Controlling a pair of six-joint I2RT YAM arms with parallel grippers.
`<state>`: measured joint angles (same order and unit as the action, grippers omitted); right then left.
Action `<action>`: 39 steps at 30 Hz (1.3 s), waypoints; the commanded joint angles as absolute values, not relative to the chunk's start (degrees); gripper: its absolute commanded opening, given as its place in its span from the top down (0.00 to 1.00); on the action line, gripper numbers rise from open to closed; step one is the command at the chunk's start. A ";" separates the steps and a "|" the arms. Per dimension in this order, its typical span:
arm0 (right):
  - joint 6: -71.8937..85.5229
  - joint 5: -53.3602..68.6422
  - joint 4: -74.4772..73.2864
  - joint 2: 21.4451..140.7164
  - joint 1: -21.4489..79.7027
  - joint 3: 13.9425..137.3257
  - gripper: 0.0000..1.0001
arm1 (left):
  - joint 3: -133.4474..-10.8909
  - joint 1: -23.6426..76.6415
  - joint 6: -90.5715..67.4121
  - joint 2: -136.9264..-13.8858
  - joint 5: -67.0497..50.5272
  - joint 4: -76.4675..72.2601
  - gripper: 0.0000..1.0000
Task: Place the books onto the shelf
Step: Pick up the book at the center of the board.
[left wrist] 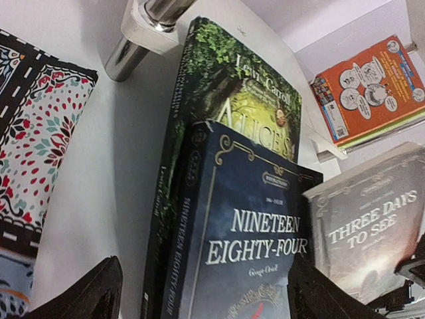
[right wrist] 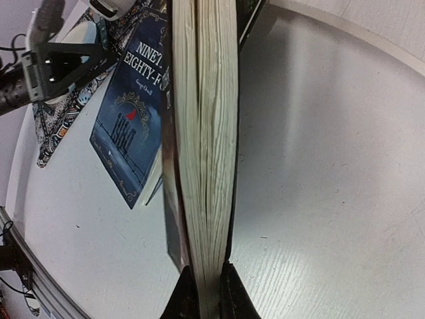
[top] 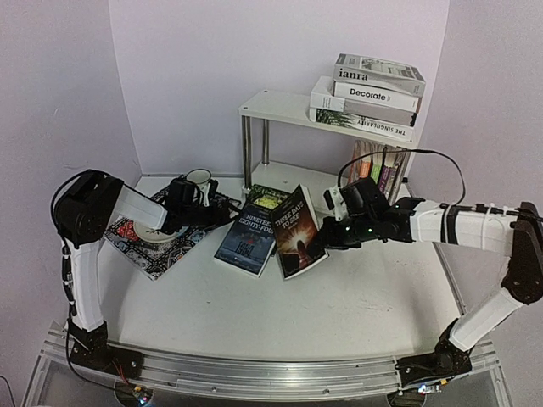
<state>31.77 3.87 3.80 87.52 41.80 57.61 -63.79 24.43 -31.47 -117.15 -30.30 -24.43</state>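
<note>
The right gripper [top: 333, 231] is clamped tight on the edge of "Three Days to See" [top: 299, 233], which sits tilted just in front of the shelf [top: 280, 106]; the right wrist view shows its page block pinched between both fingers [right wrist: 234, 296]. To the left of the shelf's front, the left gripper [top: 222, 212] has its jaws spread wide and holds nothing, facing "Nineteen Eighty-Four" [top: 249, 239]. That blue novel lies in front of the shelf, overlapping the green Alice book [top: 270, 197], whose far end reaches the shelf's chrome leg [left wrist: 126, 56]. Large white and grey hardbacks [top: 373, 97] are stacked flat on the shelf's top board, and colourful paperbacks [top: 377, 170] stand on its lower board. A patterned mat [top: 157, 242] and a mug [top: 199, 180] lie to the shelf's left.
</note>
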 commanded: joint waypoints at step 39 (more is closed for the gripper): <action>27.52 -0.71 3.27 71.49 41.48 53.70 1.00 | -48.55 25.49 -38.30 -102.42 -54.70 -25.42 1.00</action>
<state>28.65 -0.47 0.80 74.57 41.54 52.84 -52.77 25.33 -38.45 -109.92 -49.83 -23.53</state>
